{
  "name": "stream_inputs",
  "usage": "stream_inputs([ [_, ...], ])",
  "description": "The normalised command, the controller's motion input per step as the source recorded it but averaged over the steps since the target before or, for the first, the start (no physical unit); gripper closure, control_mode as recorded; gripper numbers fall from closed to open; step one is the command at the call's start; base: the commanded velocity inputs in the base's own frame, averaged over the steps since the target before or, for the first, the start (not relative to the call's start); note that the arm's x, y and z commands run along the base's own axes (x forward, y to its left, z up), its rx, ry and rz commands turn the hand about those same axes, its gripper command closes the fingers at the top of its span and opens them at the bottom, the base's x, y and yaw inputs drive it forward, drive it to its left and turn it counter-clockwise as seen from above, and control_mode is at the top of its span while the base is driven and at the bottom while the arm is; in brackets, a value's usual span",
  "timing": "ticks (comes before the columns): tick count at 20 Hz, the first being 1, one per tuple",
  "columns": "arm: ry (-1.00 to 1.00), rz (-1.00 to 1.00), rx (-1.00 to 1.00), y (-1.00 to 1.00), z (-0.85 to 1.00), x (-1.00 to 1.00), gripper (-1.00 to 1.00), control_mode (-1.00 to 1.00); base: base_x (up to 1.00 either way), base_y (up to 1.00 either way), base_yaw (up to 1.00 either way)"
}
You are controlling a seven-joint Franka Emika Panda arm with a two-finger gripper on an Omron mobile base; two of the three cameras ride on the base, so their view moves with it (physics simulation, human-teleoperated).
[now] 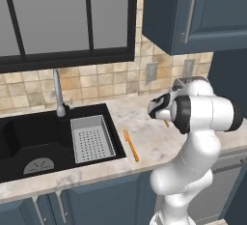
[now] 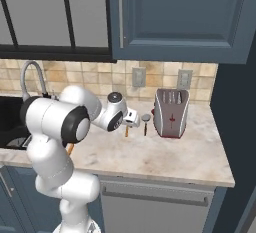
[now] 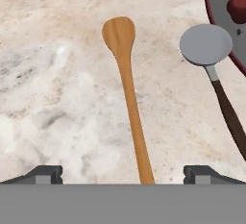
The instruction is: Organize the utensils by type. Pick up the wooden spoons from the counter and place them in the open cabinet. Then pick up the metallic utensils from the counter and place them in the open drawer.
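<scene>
Pincer (image 3: 123,172): released, jaws standing wide and holding nothing, hovering low over the surface (image 3: 57,98) with one fingertip on either side of a wooden spoon's handle, not touching it.

Wooden spoons (image 3: 129,93): two counted. One lies flat directly under the pincer, oval bowl pointing away, thin handle running back between the fingertips. In the right base view only a short stretch of it (image 2: 126,131) shows below the hand.

Dark-handled utensil with round silver head (image 3: 211,59): one, lying just beside the spoon and apart from it, its head close to the red-and-silver toaster (image 2: 170,112).

Second wooden spoon: lying on the surface just beside the black sink (image 1: 29,142), well apart from the other two.

Upper blue cabinet (image 2: 180,17): door with grey bar handle; it stands closed.

Progress, as judged: early. Nothing is lifted or stored; every utensil counted is on the surface. The first spoon pick is only lined up; the one metallic piece in view remains for the drawer.
</scene>
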Motion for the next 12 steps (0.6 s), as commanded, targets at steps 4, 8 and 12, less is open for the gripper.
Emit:
stream_inputs([
  [4,0.0,0.0,0.0,0.0,-0.14,0.26,-1.0,-1.0,0.0,0.0,0.0],
  [8,0.0,0.0,0.0,0.0,-0.14,0.36,-1.0,-1.0,0.0,0.0,0.0],
  [12,0.0,0.0,0.0,0.0,-0.14,0.34,-1.0,-1.0,0.0,0.0,0.0],
])
